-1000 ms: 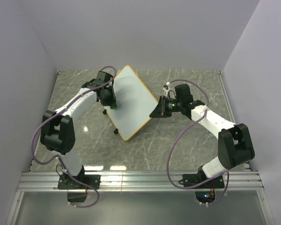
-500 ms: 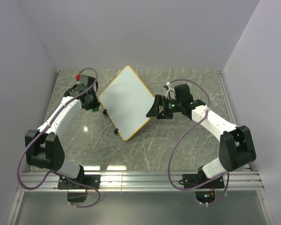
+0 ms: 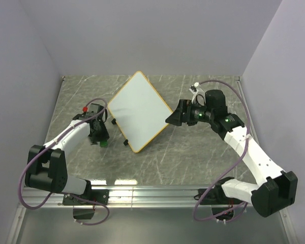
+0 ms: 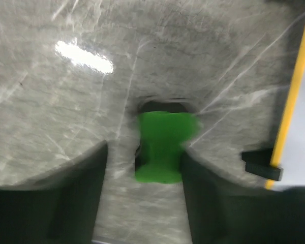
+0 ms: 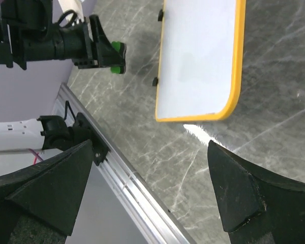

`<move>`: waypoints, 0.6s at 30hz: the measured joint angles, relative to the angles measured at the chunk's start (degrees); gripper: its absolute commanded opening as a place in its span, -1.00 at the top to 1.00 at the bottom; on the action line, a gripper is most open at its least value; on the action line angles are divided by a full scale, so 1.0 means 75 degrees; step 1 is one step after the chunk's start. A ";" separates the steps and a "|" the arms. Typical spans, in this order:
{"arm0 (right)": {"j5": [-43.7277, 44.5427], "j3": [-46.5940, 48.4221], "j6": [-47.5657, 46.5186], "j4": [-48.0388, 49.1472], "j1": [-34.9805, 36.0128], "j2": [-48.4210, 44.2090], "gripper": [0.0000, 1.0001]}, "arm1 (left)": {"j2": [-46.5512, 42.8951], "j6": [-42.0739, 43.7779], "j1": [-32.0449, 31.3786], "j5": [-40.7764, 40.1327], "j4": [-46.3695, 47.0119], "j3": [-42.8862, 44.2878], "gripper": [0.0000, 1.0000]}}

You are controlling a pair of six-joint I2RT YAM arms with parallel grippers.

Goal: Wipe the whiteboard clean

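Observation:
The whiteboard (image 3: 137,111) lies flat and turned like a diamond on the marble table, white with a yellow frame and no marks showing. Two black clips (image 3: 125,143) sit on its left edge. My left gripper (image 3: 101,139) is low over the table, left of the board. Its jaws stand apart around a small green eraser (image 4: 162,145); the left finger (image 4: 76,198) is clear of it and the right one is against it. The board's yellow edge (image 4: 295,86) shows at the right of that view. My right gripper (image 3: 174,118) hovers wide open just off the board's right corner, holding nothing, with the whiteboard (image 5: 198,56) ahead of it.
An aluminium rail (image 3: 152,193) runs along the table's near edge, with both arm bases on it. Grey walls close in the left, back and right sides. Purple cables loop off both arms. The left arm with the eraser (image 5: 117,51) shows in the right wrist view.
The left arm carried the eraser off the board, leftward and nearer, and its jaws opened. The right gripper opened, let go of the board's right edge and drew back.

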 measured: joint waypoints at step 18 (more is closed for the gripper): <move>0.0493 -0.0702 0.0064 -0.0839 -0.0012 -0.1632 -0.99 | -0.0015 -0.0239 -0.0023 -0.0055 -0.0796 0.0976 -0.99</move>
